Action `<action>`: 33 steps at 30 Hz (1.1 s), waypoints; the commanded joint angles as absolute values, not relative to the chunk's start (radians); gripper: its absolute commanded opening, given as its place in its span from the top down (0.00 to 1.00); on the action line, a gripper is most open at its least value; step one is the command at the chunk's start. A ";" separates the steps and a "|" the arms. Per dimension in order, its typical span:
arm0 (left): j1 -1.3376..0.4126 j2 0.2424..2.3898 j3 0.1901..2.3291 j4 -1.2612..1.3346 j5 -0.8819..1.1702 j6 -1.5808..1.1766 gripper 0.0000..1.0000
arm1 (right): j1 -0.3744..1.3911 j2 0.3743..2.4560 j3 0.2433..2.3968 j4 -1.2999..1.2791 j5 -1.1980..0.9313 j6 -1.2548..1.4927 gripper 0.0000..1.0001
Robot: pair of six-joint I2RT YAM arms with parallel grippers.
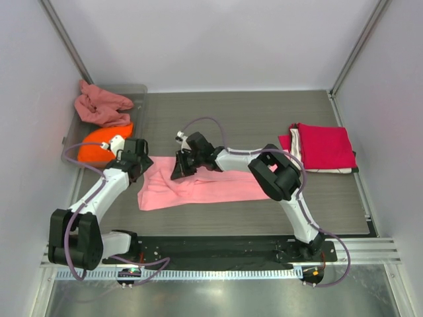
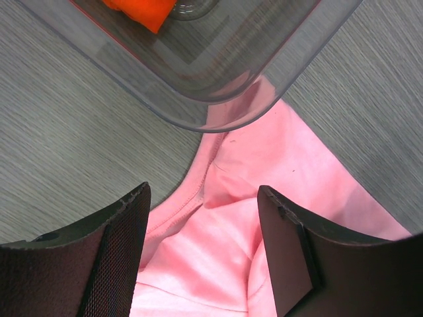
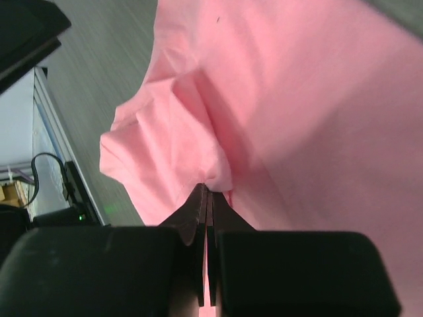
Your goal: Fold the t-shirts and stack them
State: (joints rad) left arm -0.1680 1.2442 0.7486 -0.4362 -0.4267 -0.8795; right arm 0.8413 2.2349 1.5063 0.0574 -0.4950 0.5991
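Observation:
A light pink t-shirt (image 1: 198, 188) lies partly folded in a long strip on the table's middle. My right gripper (image 1: 180, 169) is shut on a fold of its upper left part, cloth pinched between the fingertips (image 3: 210, 191). My left gripper (image 1: 140, 160) is open and hovers over the shirt's left corner (image 2: 218, 238), with nothing between the fingers (image 2: 122, 238). A folded crimson red t-shirt (image 1: 325, 146) lies on white cloth at the right. An orange t-shirt (image 1: 100, 144) and a dusty rose one (image 1: 100, 105) sit in the tray.
A clear grey plastic tray (image 1: 142, 89) stands at the back left; its rounded corner (image 2: 218, 109) overlaps the pink shirt in the left wrist view. White walls enclose the table on three sides.

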 commanded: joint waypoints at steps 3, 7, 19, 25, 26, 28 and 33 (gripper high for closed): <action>-0.166 1.197 0.727 -0.411 -0.446 -0.877 0.33 | 0.880 2.094 1.437 0.081 -0.568 0.581 0.99; -0.166 1.174 0.712 -0.426 -0.419 -0.893 0.33 | 0.920 2.051 1.388 0.071 -0.578 0.575 0.99; -0.166 1.080 0.696 -0.524 -0.302 -0.907 0.33 | 1.011 2.006 1.335 0.094 -0.601 0.606 0.52; -0.167 1.017 0.641 -0.537 -0.189 -0.940 0.34 | 1.011 1.812 1.212 0.063 -0.430 0.621 0.45; -0.169 1.006 0.623 -0.540 -0.178 -0.940 0.34 | 1.008 1.783 1.174 0.043 -0.329 0.624 0.47; -0.170 0.968 0.603 -0.541 -0.138 -0.953 0.35 | 1.005 1.708 1.122 -0.023 -0.243 0.653 0.52; -0.224 0.888 0.526 -0.505 -0.066 -1.017 0.41 | 0.983 1.670 1.074 -0.118 -0.045 0.731 0.63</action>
